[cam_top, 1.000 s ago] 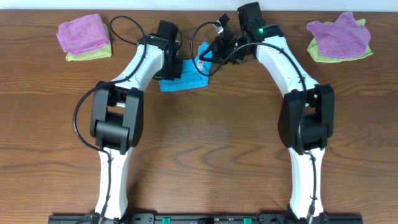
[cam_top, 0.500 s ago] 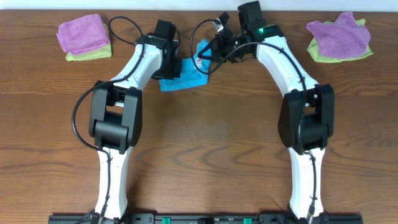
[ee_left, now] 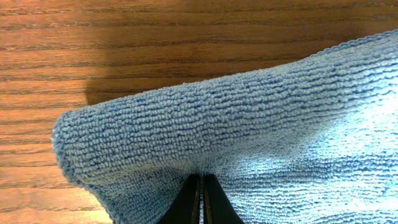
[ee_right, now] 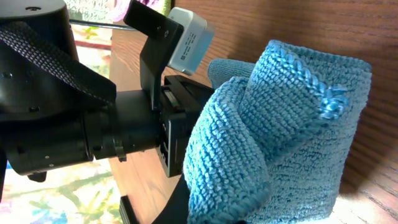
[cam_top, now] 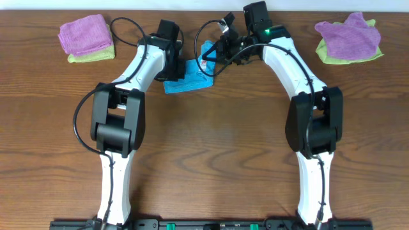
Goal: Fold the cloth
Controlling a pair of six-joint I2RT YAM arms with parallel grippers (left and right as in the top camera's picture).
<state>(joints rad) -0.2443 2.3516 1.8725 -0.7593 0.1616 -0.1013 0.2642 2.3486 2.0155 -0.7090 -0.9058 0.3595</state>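
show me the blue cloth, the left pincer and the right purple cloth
blue cloth [cam_top: 192, 84], overhead view, flat part
left pincer [ee_left: 202, 190], left wrist view, between its tips
right purple cloth [cam_top: 348, 37], overhead view, its middle

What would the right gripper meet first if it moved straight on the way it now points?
The bright sky-blue microfibre cloth fills the path of the right gripper, which holds it. Just beyond sits the left arm's black wrist housing, probably next, though depth is unclear.

The cloth [cam_top: 189, 83] is laid on the desk [cam_top: 217, 153], gripped between the left claw [cam_top: 179, 70] and the right claw [cam_top: 212, 60]. One cloth pile [cam_top: 86, 38] is located well left of the left claw, a second cloth pile [cam_top: 349, 39] well right of the right claw.
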